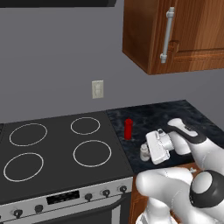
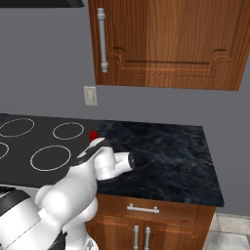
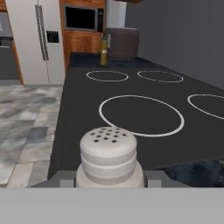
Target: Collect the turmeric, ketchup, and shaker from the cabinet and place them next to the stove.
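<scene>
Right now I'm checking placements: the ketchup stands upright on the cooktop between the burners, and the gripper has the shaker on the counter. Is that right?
Not quite. The ketchup stands upright on the dark counter just right of the stove, not on the cooktop; the left base view shows it. The rest holds: the gripper is at the shaker on the counter.

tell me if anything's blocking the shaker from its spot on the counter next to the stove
Nothing visible blocks it. The shaker sits between the gripper fingers, low over the dark counter just right of the stove. The ketchup stands farther back, clear of it.
</scene>
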